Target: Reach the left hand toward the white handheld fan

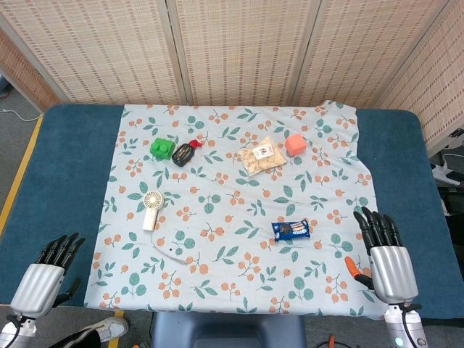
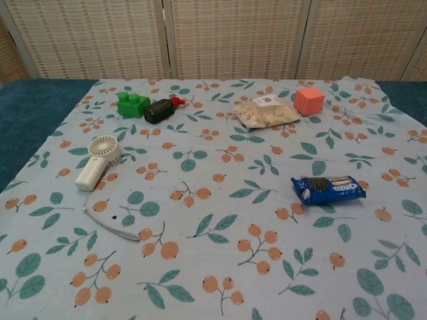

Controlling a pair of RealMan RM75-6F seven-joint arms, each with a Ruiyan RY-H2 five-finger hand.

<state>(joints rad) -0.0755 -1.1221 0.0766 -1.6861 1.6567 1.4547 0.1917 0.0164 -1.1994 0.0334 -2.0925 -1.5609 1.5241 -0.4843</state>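
Your left hand (image 1: 45, 274) hovers at the near left corner of the worktop (image 1: 65, 159), off the cloth (image 1: 239, 217), fingers straight and slightly apart, holding nothing. It shows only in the head view. The fan (image 1: 151, 208) lies well apart from it, up and to the right on the left part of the cloth, round head away from you, handle pointing toward you. In the chest view the fan (image 2: 97, 161) lies flat with its grille up. Just near of it a thin white strap (image 2: 112, 225) curves across the cloth.

Your right hand (image 1: 386, 254) hovers over the near right edge of the cloth, fingers straight, spread a little, empty. The small orange thing (image 1: 353, 267) just left of it is the tip of its thumb.

Further out: a blue snack pack (image 1: 291, 230) lies right of centre. At the far side, left to right, you have a green block (image 1: 162, 148), a dark bottle (image 1: 185, 154) with a red tip touching or just beside the block, a clear bag of nuts (image 1: 262, 155), and a pink cube (image 1: 295, 144). A woven screen (image 1: 239, 43) stands behind the worktop.
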